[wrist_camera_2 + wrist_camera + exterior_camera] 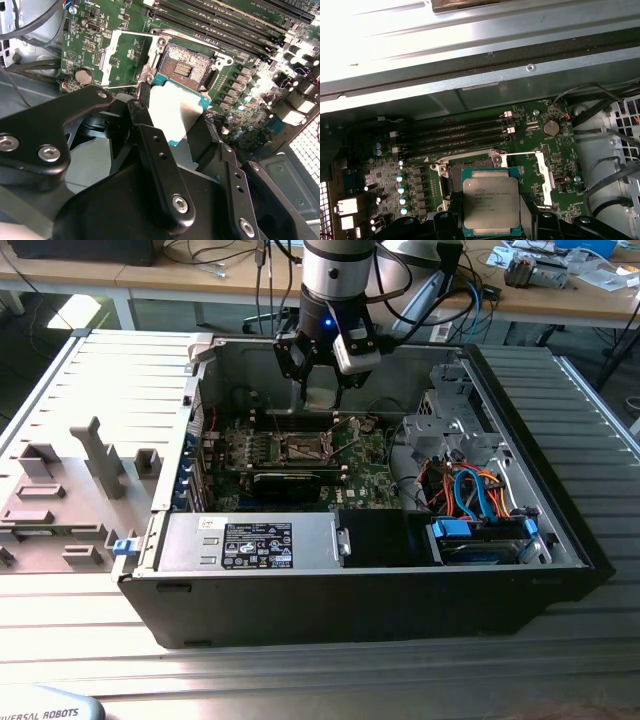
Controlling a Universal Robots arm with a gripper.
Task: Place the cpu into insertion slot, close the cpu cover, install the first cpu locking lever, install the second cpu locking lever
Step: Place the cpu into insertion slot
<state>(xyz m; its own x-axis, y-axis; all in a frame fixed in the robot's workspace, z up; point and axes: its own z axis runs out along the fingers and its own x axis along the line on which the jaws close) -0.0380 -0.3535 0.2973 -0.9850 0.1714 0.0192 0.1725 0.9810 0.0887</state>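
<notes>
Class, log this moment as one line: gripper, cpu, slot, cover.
gripper: shut on cpu | cpu: held near insertion slot, not seated | insertion slot: empty | cpu cover: open

Bright light, white glare on the cpu [175, 112], deep shadows

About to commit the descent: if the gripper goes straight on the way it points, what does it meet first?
The cpu in the gripper would likely meet the open insertion slot first; depth unclear.
</notes>
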